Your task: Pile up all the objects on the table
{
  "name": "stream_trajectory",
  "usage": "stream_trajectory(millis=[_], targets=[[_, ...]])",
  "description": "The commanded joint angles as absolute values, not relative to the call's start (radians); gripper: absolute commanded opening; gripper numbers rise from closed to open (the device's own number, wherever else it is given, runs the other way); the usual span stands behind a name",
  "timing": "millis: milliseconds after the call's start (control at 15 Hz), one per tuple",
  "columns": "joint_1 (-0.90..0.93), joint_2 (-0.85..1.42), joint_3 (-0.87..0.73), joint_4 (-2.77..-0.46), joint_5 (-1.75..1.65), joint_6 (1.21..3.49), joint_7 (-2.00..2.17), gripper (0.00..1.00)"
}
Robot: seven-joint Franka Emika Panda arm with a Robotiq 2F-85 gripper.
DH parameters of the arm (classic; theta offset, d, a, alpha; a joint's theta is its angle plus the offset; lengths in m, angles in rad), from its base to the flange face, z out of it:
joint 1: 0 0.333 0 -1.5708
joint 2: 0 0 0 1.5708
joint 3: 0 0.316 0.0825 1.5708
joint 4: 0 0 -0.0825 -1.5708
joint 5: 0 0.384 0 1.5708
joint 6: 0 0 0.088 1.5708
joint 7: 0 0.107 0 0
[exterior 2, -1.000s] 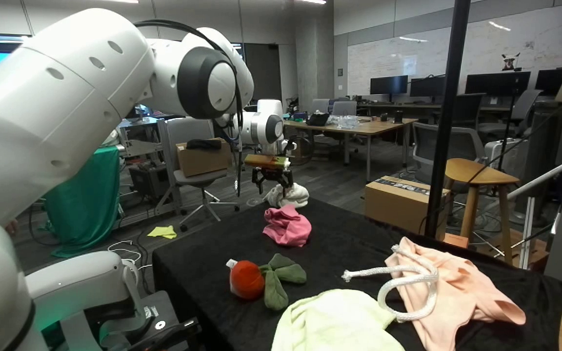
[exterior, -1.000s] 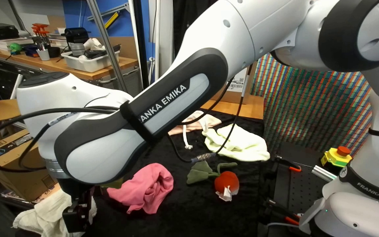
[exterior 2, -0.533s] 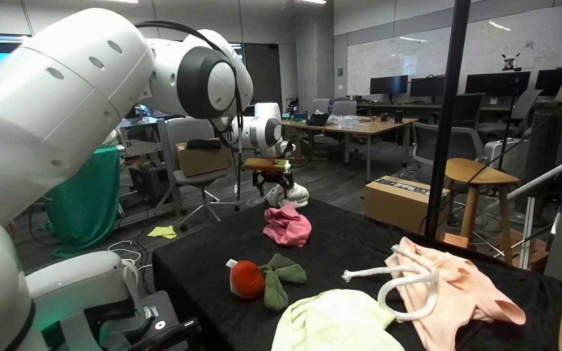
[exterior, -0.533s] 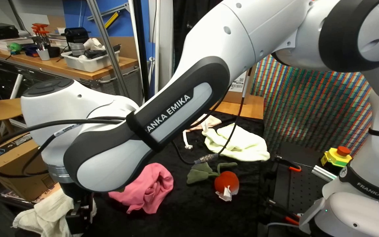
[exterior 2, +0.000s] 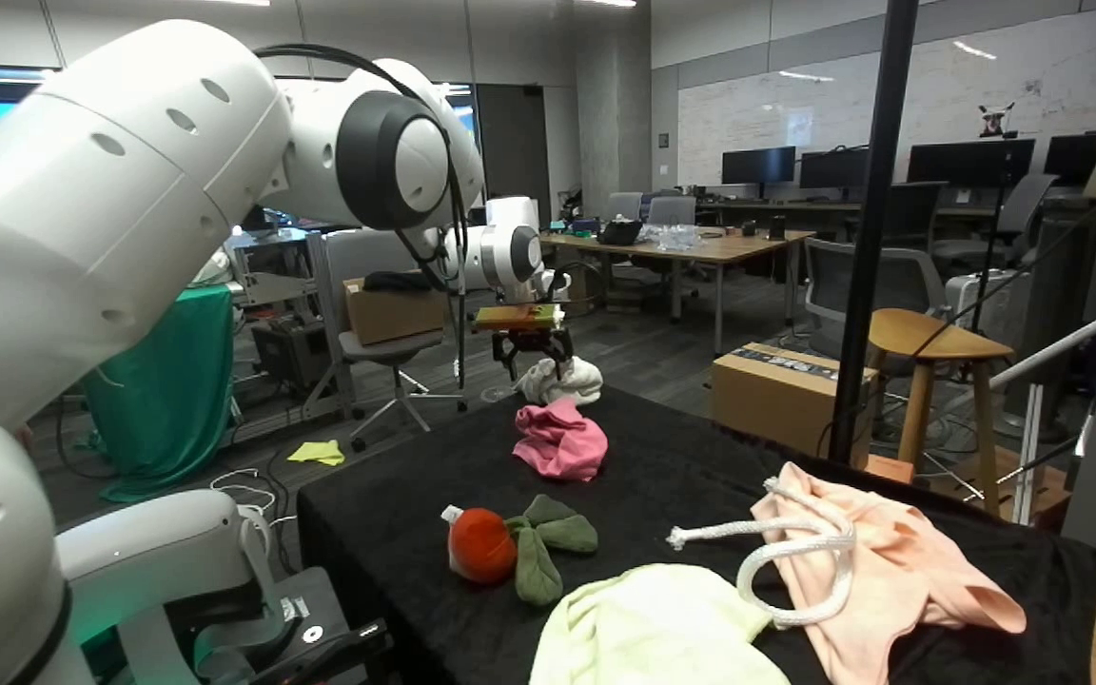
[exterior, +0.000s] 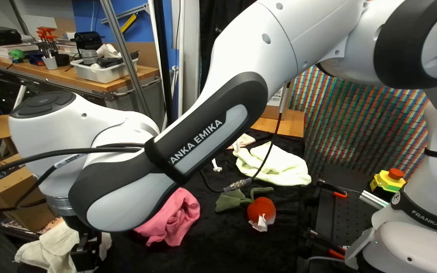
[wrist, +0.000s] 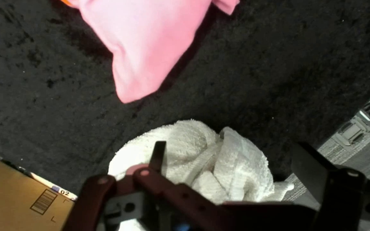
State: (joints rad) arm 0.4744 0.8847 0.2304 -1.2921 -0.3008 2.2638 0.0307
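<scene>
Gripper (wrist: 231, 150) spread wide, nothing held; its jaws stand either side of white cloth (wrist: 191, 147) in wrist view, contact unclear. Cloth sits at approx 6 o'clock there, near edge of black table (wrist: 300, 70); pink cloth (wrist: 146, 45) at 11 o'clock, apart from it. White one prob. light, soft, v. floppy, not fragile; fuzzy nap s/b grippy, low slip risk. Best hold: bunched hump mid-cloth, w/ deep pinch; thin fold alone may sag or drag.
</scene>
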Motion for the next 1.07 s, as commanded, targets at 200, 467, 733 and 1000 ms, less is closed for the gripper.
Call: stream_trajectory(millis=[200,467,733,1000], targets=[[0.5,0.906,0.197,-1.227,-0.229,2.272,0.069,1.0],[0.486,0.915,0.208,-1.223,-0.203,2.285,0.118,1.0],[0.487,0.929,0.206,-1.215,-0.202,2.3,0.162,1.0],[0.491,0.946,0.205,-1.21,-0.211,2.338,0.182,1.0]])
